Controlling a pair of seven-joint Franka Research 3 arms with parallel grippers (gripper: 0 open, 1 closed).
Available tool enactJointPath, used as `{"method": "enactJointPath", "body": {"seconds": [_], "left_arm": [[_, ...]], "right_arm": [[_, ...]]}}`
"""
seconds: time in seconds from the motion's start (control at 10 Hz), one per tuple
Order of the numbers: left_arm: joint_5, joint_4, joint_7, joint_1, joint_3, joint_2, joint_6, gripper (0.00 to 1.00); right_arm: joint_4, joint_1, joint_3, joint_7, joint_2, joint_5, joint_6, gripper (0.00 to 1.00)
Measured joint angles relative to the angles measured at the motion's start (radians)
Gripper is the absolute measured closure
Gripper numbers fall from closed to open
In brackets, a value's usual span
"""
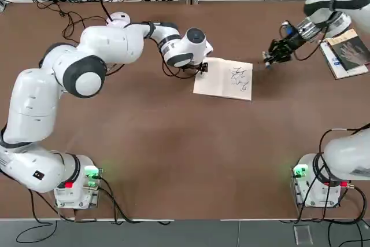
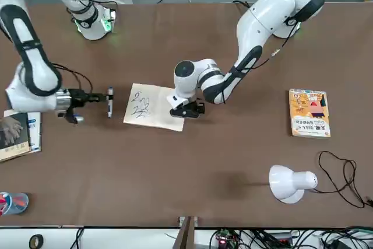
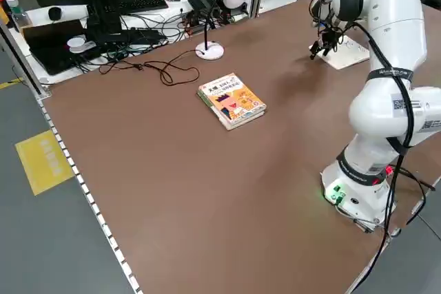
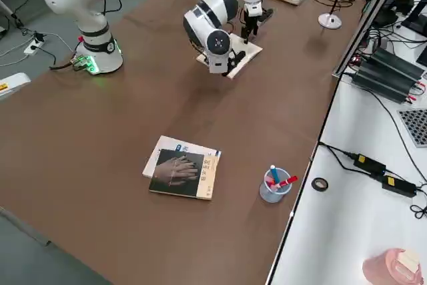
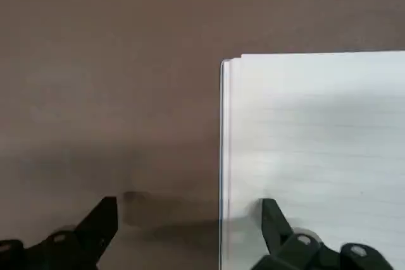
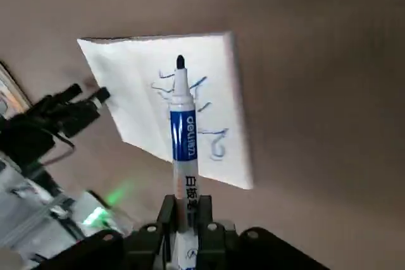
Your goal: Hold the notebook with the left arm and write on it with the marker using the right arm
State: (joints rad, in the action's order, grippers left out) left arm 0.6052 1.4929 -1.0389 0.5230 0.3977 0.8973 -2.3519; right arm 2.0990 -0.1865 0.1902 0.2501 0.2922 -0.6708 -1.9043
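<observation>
The right tool (image 6: 186, 199), black with 2 slim fingers, is shut tight around a slim white marker (image 6: 184, 134) with a blue label. The marker sticks out past the fingertips, and its dark tip is bare. This tool is up in the air, just off to the robot's right of the notebook, and the marker is not touching the paper.

The left tool (image 5: 191, 201), also black, is at the other end of the cream-white, flat paper notebook (image 1: 214, 82). Its 2 fingers are wide apart, 1 over the page and 1 out past the edge. I cannot tell if they touch the paper. Dark blue squiggles (image 1: 240, 78) are on the part of the page closer to the right tool.

To the right of the right tool is a dark book with a grey hand picture (image 4: 177, 173). Farther out from that tool is a clear blue cup (image 4: 275, 195) with red and blue pens. To the left of the left tool are a yellow-orange cartoon book (image 2: 309, 113) and a white lamp (image 2: 285, 185) on the table (image 2: 175, 173).
</observation>
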Motion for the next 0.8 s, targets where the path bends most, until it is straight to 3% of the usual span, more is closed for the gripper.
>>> {"method": "enactJointPath", "body": {"seconds": [0.4,0.8], "left_arm": [[0.0,-0.004,0.0,0.0,0.0,0.0,0.0,0.0],[0.0,-0.025,0.0,-0.001,-0.001,0.0,0.0,0.0]], "right_arm": [[-0.041,-0.105,-0.003,0.204,-0.01,0.214,-0.014,0.82],[-0.047,-0.123,-0.01,0.272,-0.004,0.36,-0.142,0.82]]}}
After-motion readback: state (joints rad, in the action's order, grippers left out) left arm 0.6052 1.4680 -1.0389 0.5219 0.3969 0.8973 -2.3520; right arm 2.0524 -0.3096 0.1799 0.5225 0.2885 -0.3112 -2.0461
